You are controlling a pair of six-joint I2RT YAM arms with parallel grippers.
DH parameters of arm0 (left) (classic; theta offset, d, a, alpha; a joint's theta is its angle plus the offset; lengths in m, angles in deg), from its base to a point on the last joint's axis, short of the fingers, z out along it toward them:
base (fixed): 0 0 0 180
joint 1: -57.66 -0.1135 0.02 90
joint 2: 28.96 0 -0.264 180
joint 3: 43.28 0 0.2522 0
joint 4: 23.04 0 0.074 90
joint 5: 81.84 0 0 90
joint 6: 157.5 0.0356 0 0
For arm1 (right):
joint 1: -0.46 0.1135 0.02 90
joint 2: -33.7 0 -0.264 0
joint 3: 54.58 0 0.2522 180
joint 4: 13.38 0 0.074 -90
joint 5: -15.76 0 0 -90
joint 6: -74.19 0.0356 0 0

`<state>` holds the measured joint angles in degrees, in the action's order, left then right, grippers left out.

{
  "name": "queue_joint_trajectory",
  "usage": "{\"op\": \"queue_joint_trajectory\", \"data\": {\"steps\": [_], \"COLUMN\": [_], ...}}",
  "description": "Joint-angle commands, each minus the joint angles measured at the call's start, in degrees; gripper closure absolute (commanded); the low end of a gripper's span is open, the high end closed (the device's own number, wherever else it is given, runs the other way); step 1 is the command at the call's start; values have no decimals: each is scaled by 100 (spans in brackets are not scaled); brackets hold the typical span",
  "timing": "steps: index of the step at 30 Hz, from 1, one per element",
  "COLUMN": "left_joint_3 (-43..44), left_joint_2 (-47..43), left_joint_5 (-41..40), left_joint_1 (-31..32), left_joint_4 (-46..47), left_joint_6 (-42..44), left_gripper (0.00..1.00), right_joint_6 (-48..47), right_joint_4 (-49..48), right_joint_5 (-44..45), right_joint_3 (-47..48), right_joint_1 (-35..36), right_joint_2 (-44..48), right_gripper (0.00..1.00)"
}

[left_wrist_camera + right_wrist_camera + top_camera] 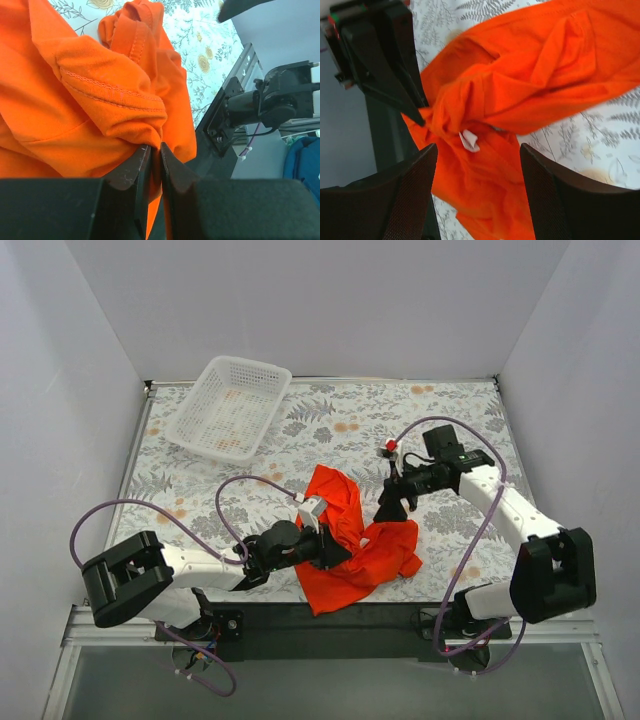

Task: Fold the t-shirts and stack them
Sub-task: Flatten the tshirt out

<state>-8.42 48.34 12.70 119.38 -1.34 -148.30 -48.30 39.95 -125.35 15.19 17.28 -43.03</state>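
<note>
**Left gripper**: jaws narrow, almost together, with a fold of orange cloth caught in the slit between them. How firm the pinch is cannot be told. It sits nearer the arm bases than the basket and a little to its right.

**Right gripper**: jaws wide, nothing held between the fingers. The cloth lies just beyond the tips, and whether they touch it cannot be told. It sits well apart from the basket, on its right.

**Item:** t-shirt, one, plain orange-red, short-sleeved, no print.

**Location:** bunched in a heap on the table, well apart from the basket. It is nearer the arm bases and to the basket's right, between the two grippers.

**Condition:** unfolded and creased, with one part drawn up into a ridge at the left gripper and the rest slumped. A stitched hem and a small white label show.

**Handling (judged):** light, thin and limp. It holds no shape and drapes from any pinch. It is not fragile, but layers are likely to slide and bunch together.

**Hold points (judged):** seamed edges, meaning the hem, the shoulders or the collar. One gripper should take each corner so the cloth spreads flat before any fold. A mid-panel pinch is likely to gather several layers.
</note>
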Motion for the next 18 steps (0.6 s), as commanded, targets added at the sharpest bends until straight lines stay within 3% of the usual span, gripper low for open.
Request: {"op": "queue_joint_trajectory", "data": {"steps": [1,14,16,18], "left_joint_3": [34,192,201,210], "left_joint_2": [4,286,260,242], "left_joint_5": [179,197,179,162], "left_joint_1": [16,25,25,25], "left_joint_4": [259,426,435,400], "left_joint_6": [55,29,37,55], "left_gripper": [86,86,86,86], "right_joint_6": [1104,1395,1395,1395], "right_joint_4": [-538,-494,-494,-477], "right_joint_5": [-285,259,365,461], "right_joint_3": [629,1035,1026,991], "right_joint_1": [532,1710,1816,1877], "right_joint_2": [-647,-1696,-1731,-1723], "right_gripper": [38,41,45,58]}}
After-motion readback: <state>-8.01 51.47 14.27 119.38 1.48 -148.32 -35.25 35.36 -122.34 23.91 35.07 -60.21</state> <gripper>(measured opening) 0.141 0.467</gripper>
